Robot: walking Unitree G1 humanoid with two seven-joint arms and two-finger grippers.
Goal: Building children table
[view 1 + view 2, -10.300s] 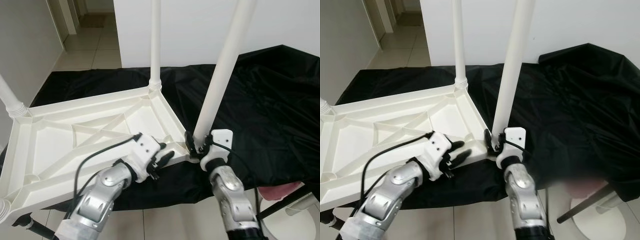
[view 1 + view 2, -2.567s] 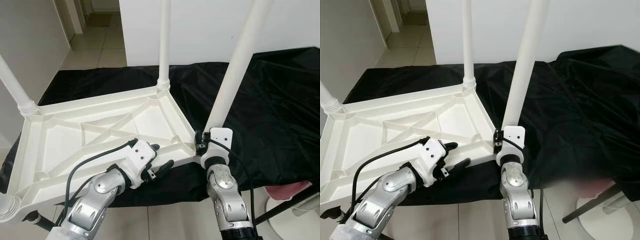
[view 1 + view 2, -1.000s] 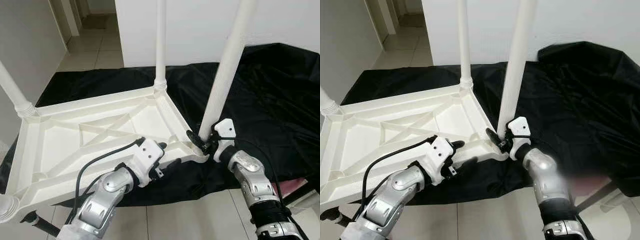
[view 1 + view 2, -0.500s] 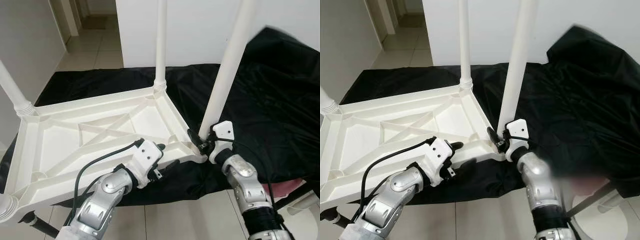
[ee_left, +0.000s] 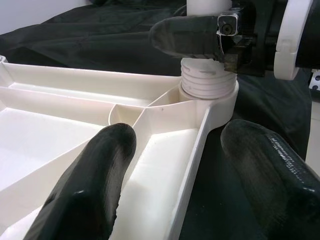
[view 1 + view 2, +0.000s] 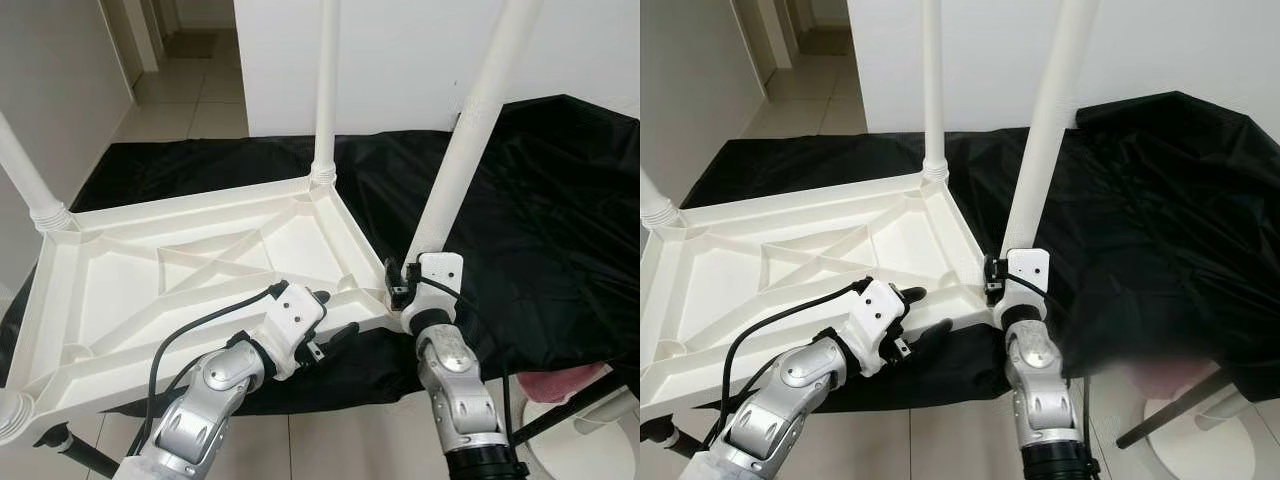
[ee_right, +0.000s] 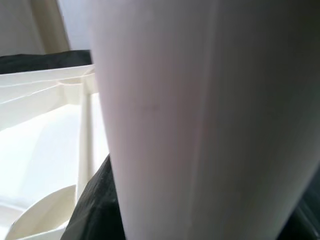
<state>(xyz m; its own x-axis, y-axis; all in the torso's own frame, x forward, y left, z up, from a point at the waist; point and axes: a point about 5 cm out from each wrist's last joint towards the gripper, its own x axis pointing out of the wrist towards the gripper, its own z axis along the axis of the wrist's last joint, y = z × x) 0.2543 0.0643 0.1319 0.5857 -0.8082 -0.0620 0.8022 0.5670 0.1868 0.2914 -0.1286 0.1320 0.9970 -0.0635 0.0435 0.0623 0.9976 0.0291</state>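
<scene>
Upside-down, white ribbed table (image 6: 150,290) (legs (image 6: 470,140) upright).

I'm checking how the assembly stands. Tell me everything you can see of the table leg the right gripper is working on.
The table leg is a long, smooth, white, plastic-looking tube, tapering and leaning slightly, its top out of frame. Its ribbed threaded base sits in the round corner socket of the upturned tabletop, threads partly exposed. The right gripper clasps it just above the socket. The left gripper straddles the nearby rim, fingers open.

A crumpled black sheet (image 6: 560,200) covered the work table beside a white wall (image 6: 400,50), a hallway beyond.
</scene>
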